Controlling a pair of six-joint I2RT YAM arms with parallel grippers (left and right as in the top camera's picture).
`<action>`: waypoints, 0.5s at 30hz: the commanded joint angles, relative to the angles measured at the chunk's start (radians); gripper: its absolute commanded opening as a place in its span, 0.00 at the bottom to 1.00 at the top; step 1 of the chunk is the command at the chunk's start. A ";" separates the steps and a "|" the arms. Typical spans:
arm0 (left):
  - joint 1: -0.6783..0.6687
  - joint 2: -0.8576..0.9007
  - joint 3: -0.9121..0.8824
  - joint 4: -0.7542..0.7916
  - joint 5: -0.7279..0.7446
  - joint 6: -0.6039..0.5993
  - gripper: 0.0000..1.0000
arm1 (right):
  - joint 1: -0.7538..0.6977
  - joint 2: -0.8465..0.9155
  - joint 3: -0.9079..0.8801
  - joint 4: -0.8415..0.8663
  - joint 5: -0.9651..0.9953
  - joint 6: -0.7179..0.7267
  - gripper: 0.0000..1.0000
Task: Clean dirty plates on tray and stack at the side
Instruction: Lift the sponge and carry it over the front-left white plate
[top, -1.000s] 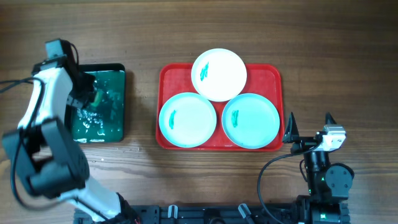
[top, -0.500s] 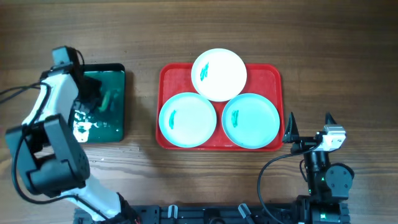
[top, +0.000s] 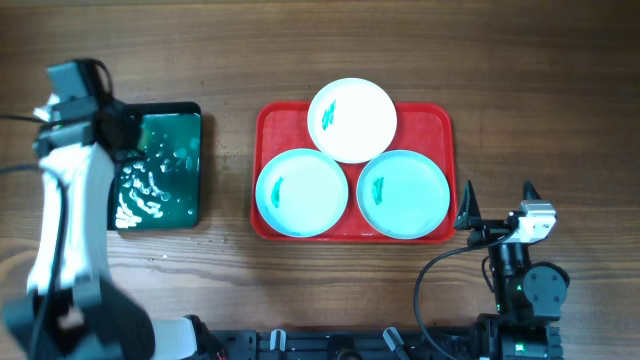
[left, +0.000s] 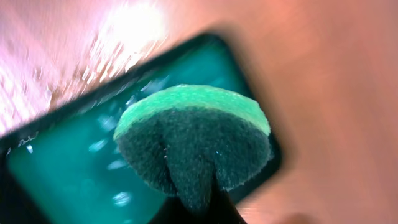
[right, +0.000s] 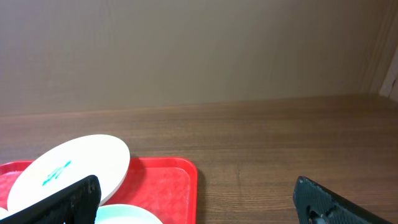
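Three plates lie on the red tray (top: 436, 126): a white plate (top: 352, 120) at the back, a pale blue plate (top: 302, 192) at front left and another pale blue plate (top: 403, 193) at front right. Each has a small teal smear. My left gripper (left: 198, 202) is shut on a green sponge (left: 193, 134) with a dark scouring side, held above the dark green tray (left: 56, 180). In the overhead view the left gripper (top: 118, 135) is at that tray's left edge. My right gripper (top: 497, 198) is open and empty, right of the red tray. The right wrist view shows the white plate (right: 68, 165) and the red tray (right: 171, 186).
The small dark green tray (top: 170, 170) holds shiny liquid and sits left of the red tray. Bare wooden table lies between the two trays and behind them. The right arm's base (top: 525, 285) stands at the front right edge.
My left arm has lifted the sponge out of the dark green tray's liquid and shifted toward the tray's left edge. The plates and the right arm have not moved.
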 joint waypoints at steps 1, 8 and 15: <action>-0.007 0.125 -0.053 -0.011 -0.014 0.038 0.04 | -0.005 -0.003 -0.002 0.003 0.007 -0.010 1.00; -0.011 -0.151 0.087 -0.081 0.356 0.206 0.04 | -0.005 -0.003 -0.002 0.003 0.007 -0.010 1.00; -0.218 -0.254 0.066 -0.110 0.455 0.207 0.04 | -0.005 -0.003 -0.002 0.003 0.007 -0.010 1.00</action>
